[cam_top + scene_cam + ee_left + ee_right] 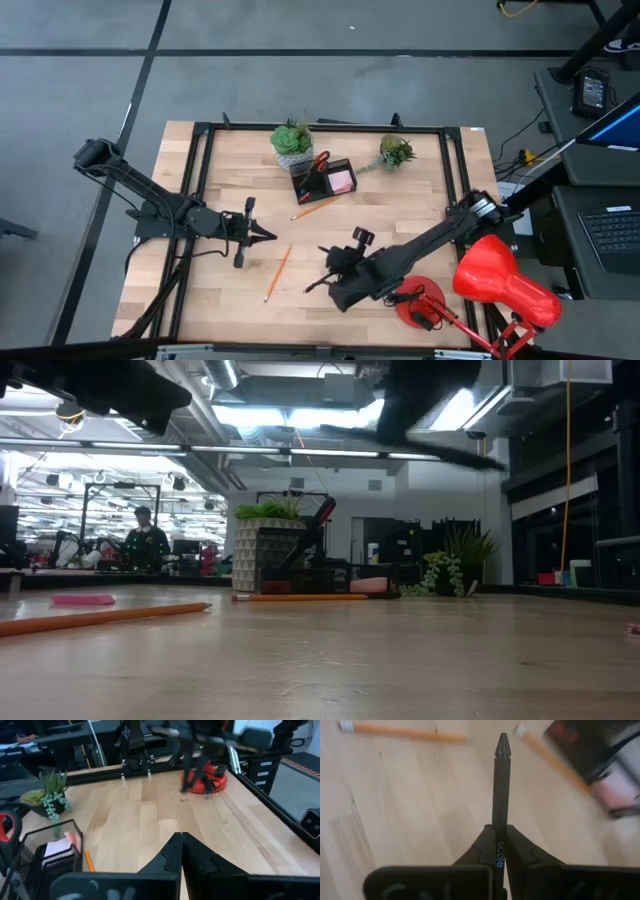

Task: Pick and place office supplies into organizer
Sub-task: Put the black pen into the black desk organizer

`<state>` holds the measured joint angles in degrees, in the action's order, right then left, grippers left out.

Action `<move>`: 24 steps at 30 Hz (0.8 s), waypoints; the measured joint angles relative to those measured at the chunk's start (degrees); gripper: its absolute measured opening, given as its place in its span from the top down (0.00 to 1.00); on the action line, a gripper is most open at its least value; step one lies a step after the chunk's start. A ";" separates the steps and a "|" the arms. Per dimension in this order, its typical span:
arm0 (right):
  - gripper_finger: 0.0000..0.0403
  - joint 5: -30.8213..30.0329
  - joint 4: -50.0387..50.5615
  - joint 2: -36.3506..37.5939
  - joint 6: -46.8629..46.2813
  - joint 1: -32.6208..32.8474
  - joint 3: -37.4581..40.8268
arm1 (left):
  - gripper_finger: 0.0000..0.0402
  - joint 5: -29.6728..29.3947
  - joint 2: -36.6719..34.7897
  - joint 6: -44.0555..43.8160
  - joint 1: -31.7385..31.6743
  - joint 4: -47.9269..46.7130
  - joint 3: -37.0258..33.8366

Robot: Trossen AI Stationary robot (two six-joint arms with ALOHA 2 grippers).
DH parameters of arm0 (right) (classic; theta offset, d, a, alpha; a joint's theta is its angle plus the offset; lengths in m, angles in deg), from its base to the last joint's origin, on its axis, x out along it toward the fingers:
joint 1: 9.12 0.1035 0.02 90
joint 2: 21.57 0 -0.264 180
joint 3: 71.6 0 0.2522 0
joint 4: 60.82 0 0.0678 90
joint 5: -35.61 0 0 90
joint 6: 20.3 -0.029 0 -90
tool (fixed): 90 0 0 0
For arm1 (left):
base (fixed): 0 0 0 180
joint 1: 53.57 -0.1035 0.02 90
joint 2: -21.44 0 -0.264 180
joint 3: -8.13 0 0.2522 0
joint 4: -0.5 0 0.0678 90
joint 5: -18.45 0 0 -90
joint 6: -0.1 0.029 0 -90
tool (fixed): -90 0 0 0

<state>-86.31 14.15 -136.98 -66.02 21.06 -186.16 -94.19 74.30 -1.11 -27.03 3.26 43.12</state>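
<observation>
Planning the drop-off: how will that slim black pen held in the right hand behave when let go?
The slim black pen looks rigid and straight, so it probably won't flex. Its round barrel may roll on the wooden table. Pinched near one end by the right hand, it might pivot.

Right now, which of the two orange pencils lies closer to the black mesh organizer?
The orange pencil lying just in front of the black mesh organizer; the other pencil lies farther off, mid-table.

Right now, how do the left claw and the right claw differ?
The right claw is shut on a black pen; the left claw is shut on nothing. The right claw hangs over the table's middle front, near the loose pencil lying there; the left claw sits at the left side. The right claw points down and toward the table's left side; the left points across the table. Both are off the wood.
</observation>
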 joint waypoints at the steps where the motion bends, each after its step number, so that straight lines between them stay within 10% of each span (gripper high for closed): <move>1: 0.96 -1.57 -0.76 1.32 1.06 0.18 0.65 | 0.99 0.08 0.00 0.04 0.00 0.07 0.00; 24: 0.96 -0.25 -82.28 17.81 41.89 -4.01 41.89 | 0.78 0.03 8.77 1.05 -0.02 18.96 0.02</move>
<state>-86.56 -68.13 -119.17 -24.13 17.05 -144.27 -94.16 83.07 -0.06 -27.05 22.22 43.15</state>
